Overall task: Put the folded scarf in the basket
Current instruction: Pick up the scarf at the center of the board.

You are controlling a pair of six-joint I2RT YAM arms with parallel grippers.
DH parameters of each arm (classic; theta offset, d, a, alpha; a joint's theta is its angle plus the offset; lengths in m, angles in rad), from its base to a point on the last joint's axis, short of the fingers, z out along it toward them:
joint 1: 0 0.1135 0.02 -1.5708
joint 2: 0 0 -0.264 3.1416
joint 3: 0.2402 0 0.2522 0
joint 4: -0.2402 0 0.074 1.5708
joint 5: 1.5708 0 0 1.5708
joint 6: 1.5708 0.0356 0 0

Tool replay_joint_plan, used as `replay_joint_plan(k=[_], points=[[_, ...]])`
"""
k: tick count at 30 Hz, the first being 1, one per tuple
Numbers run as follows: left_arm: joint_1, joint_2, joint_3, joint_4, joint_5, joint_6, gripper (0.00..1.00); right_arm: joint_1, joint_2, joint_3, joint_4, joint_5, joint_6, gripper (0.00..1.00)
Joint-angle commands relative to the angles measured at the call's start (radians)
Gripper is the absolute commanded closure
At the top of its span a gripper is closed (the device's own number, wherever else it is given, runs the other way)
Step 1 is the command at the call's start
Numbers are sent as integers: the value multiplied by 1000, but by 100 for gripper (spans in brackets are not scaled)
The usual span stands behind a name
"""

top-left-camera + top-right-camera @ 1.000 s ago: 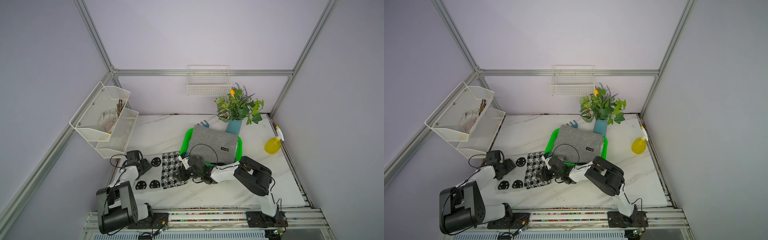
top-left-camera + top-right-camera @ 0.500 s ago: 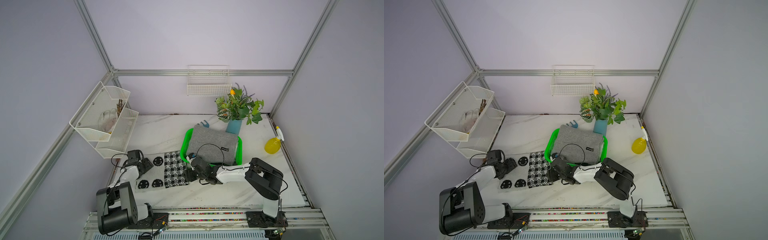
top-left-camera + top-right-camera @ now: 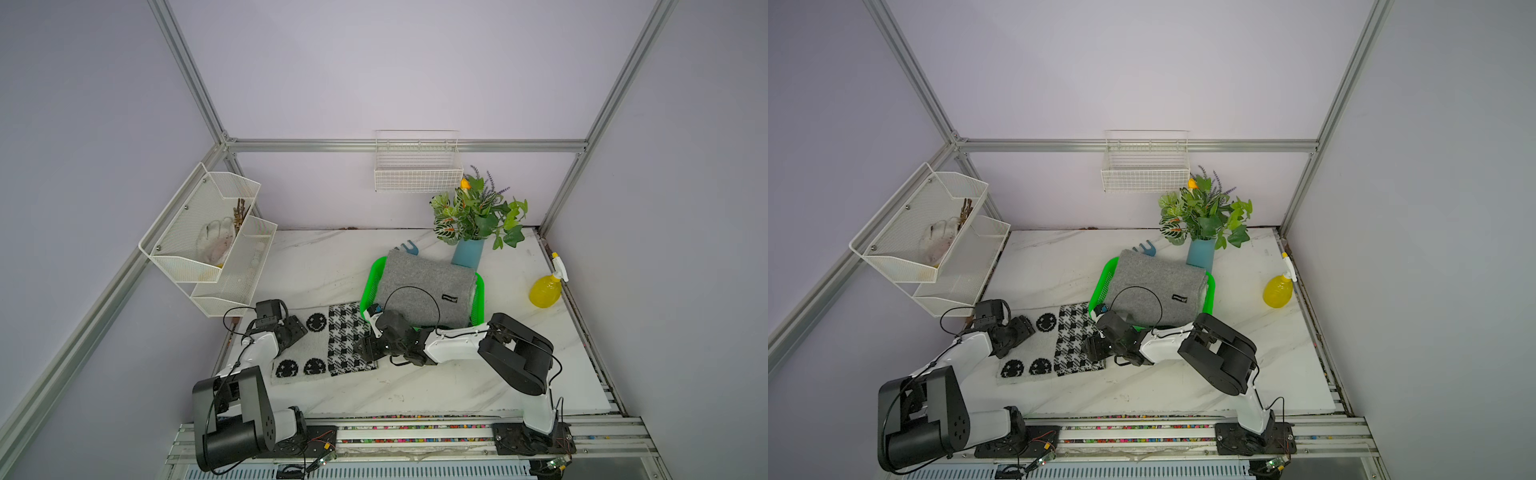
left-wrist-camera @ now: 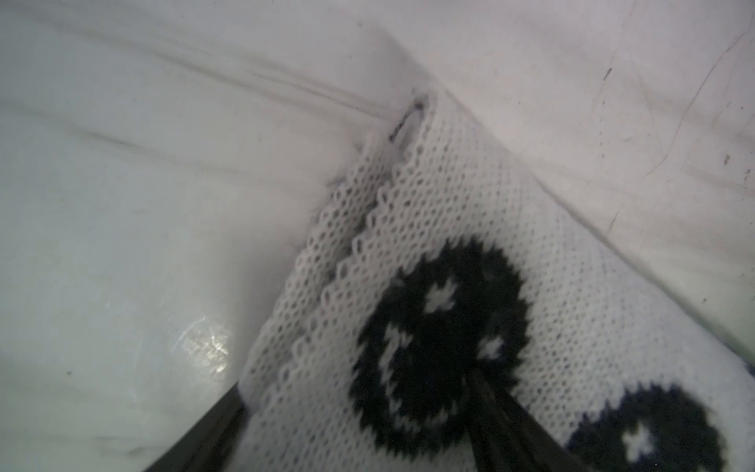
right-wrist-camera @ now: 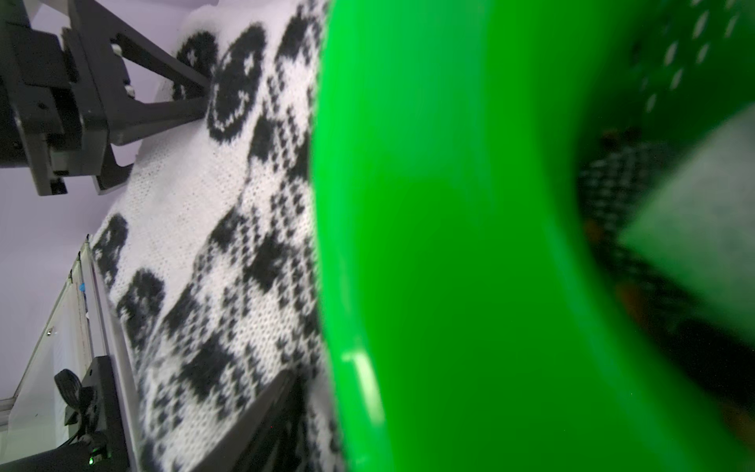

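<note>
The folded scarf (image 3: 320, 345) (image 3: 1050, 345), a white knit with black smiley faces and a checked end, lies flat on the table left of the green basket (image 3: 368, 286) (image 3: 1100, 286). A folded grey cloth (image 3: 424, 286) fills the basket. My left gripper (image 3: 297, 330) (image 4: 355, 380) is open at the scarf's far left corner, one finger on top of the knit (image 4: 449, 245) and the other off its edge. My right gripper (image 3: 363, 347) is open at the scarf's checked end, against the basket's near corner. One finger (image 5: 265, 417) rests on the scarf; the green rim (image 5: 449, 245) hides the other.
A blue vase of plants (image 3: 467, 251) and a small blue rake (image 3: 409, 248) stand behind the basket. A yellow spray bottle (image 3: 544, 291) is at the right edge. A white wire basket (image 3: 417, 166) hangs on the back wall and a two-tier mesh rack (image 3: 208, 241) on the left.
The scarf's checked end has shifted slightly right in the last second. My right arm swung its elbow right and partly back, staying at the scarf's end. The left arm hardly moved.
</note>
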Motion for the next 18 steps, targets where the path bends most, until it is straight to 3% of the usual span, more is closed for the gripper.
replay_joint_plan(k=[1,8,9,12,18], points=[[-18,-23,0,0,26,15,22,1,74,-12,-42,-65,58,37],[-24,-14,1,11,42,18,22,0,158,38,83,-183,122,56],[-23,-14,1,12,43,18,22,-1,160,43,91,-194,127,63],[-25,-18,-2,21,55,18,22,1,152,70,52,-181,103,100],[-25,-41,12,1,72,8,21,18,90,119,-86,-106,24,100]])
